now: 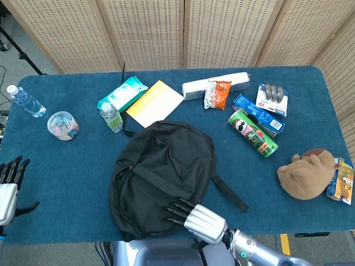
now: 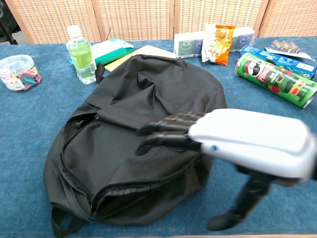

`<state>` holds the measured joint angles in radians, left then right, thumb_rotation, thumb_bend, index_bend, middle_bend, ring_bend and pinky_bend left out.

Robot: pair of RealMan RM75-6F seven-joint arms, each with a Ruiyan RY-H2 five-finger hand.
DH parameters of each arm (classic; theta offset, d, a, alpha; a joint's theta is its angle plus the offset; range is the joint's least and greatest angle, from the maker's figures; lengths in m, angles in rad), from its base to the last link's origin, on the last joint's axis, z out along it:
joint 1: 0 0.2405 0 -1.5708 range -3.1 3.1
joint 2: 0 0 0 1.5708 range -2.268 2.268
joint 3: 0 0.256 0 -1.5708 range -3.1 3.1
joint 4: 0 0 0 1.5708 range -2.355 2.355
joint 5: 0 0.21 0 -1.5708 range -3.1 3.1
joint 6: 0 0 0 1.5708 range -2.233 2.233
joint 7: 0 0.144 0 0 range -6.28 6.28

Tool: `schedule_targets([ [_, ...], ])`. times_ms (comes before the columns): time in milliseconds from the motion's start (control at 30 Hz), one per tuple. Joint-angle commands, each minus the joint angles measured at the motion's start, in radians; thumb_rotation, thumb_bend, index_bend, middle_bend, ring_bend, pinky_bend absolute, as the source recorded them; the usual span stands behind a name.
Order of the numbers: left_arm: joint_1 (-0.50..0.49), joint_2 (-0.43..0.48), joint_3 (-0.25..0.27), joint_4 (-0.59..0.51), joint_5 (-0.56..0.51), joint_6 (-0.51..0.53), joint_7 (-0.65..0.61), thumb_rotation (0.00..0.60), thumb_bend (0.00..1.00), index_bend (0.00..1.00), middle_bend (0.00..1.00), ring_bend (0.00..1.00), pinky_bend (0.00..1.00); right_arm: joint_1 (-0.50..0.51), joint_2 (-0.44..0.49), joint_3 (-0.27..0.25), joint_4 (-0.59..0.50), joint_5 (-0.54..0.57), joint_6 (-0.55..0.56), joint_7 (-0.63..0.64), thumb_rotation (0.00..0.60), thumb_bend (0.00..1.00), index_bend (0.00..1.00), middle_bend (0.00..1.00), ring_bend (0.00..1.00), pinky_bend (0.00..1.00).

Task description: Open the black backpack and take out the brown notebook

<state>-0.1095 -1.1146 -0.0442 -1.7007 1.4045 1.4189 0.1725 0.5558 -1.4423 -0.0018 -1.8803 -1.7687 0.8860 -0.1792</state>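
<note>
The black backpack [image 1: 158,174] lies flat in the middle of the table, its zipper partly open along the near edge [image 2: 129,191]. The brown notebook is not visible. My right hand [image 1: 195,219] hovers over the backpack's near right corner, fingers spread and pointing left, holding nothing; in the chest view my right hand [image 2: 237,141] fills the right foreground above the bag. My left hand [image 1: 4,188] stays at the table's left edge, fingers apart and empty.
A green bottle [image 1: 111,117], wipes pack [image 1: 122,93] and yellow pad [image 1: 154,103] lie behind the bag. A Pringles can [image 1: 252,133], snack packs [image 1: 216,93] and a brown plush [image 1: 306,174] sit to the right. A clip jar [image 1: 63,125] and water bottle [image 1: 26,101] stand left.
</note>
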Motion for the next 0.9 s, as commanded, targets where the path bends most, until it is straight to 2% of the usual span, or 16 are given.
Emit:
schedule_targets([
  [33,-0.001,0.002,-0.003,0.003,-0.004,-0.002,-0.006,0.6,0.0,0.0,0.0,0.0,0.0,0.006,-0.097,0.037,0.01,0.1,-0.034,-0.131,0.6,0.0,0.16,0.09,0.0,0.0],
  [200,-0.001,0.008,-0.007,0.005,-0.009,-0.001,-0.021,0.6,0.0,0.0,0.0,0.0,0.0,0.007,-0.162,0.046,0.019,0.182,-0.036,-0.22,0.6,0.01,0.22,0.14,0.04,0.03],
  [333,-0.002,0.009,-0.007,0.005,-0.01,-0.003,-0.022,0.6,0.0,0.0,0.0,0.0,0.0,0.015,-0.194,0.048,0.022,0.217,-0.038,-0.253,0.6,0.08,0.28,0.21,0.1,0.05],
  [433,-0.001,0.01,-0.007,0.005,-0.01,-0.003,-0.026,0.6,0.0,0.0,0.0,0.0,0.0,0.019,-0.215,0.053,0.028,0.239,-0.035,-0.268,0.6,0.16,0.31,0.26,0.14,0.07],
  [567,0.0,0.015,-0.011,0.007,-0.014,0.0,-0.038,0.6,0.0,0.0,0.0,0.0,0.0,0.024,-0.268,0.076,0.066,0.266,-0.002,-0.281,0.6,0.29,0.4,0.36,0.25,0.18],
  [733,-0.001,0.014,-0.006,0.007,-0.007,-0.003,-0.034,0.6,0.0,0.0,0.0,0.0,0.0,0.034,-0.297,0.087,0.12,0.266,0.025,-0.295,0.6,0.32,0.49,0.47,0.36,0.26],
  [800,-0.002,0.013,-0.006,0.008,-0.008,-0.004,-0.033,0.6,0.0,0.0,0.0,0.0,0.0,0.029,-0.317,0.088,0.144,0.251,0.058,-0.273,0.6,0.36,0.56,0.55,0.43,0.31],
  [900,-0.002,0.012,-0.008,0.009,-0.012,-0.004,-0.032,0.6,0.0,0.0,0.0,0.0,0.0,0.021,-0.339,0.087,0.167,0.241,0.096,-0.254,0.6,0.39,0.64,0.62,0.48,0.36],
])
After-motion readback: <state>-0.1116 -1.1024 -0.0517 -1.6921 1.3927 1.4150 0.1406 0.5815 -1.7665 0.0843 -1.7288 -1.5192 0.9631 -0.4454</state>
